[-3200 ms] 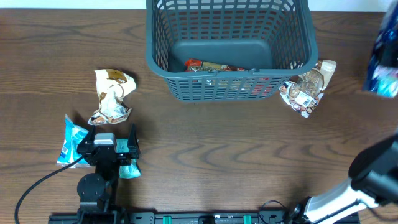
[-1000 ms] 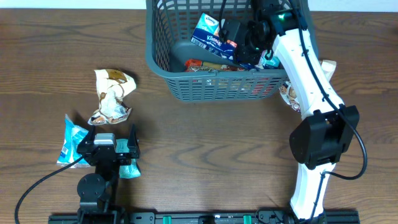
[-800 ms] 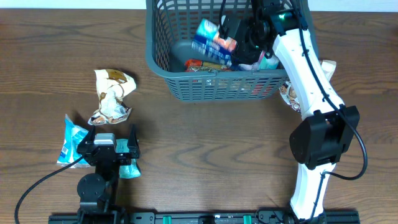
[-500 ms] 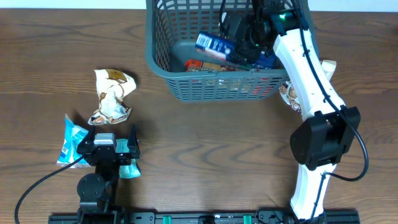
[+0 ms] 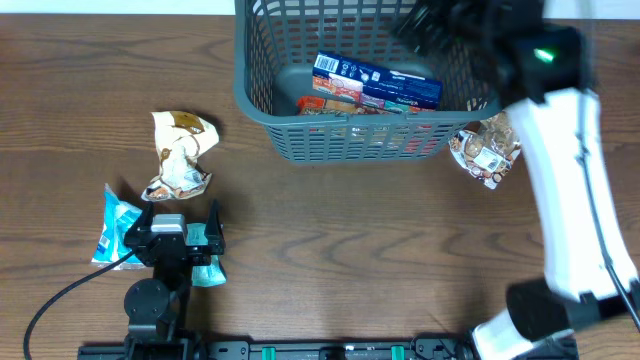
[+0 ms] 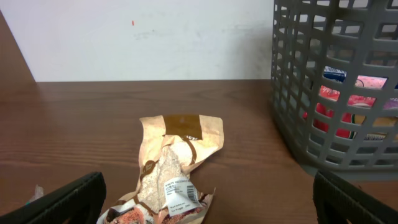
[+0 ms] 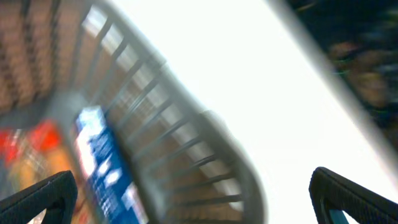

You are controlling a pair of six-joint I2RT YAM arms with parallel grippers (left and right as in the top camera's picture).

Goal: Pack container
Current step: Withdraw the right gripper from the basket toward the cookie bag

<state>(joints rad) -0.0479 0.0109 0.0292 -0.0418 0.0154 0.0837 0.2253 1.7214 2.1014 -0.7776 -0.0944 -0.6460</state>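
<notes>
Container point(image 5: 365, 140): grey lattice basket, far centre of bench point(image 5: 350, 250), long axis left-right, far-right of spread, empty left fingers point(image 6: 62, 202); crumpled beige snack packet point(image 5: 180, 155) just far of them, left arm nearer; right fingers point(image 7: 37, 196) spread, blurred, over basket.

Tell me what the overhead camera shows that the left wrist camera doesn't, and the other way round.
Only the overhead view shows the light-blue packet beside the left arm, the crumpled packet right of the container, and the blurred right arm. Only the left wrist view shows more than a strip of the white wall behind the table. Both show the container, the tan packet lying on the table to its left, and the open left gripper.
</notes>
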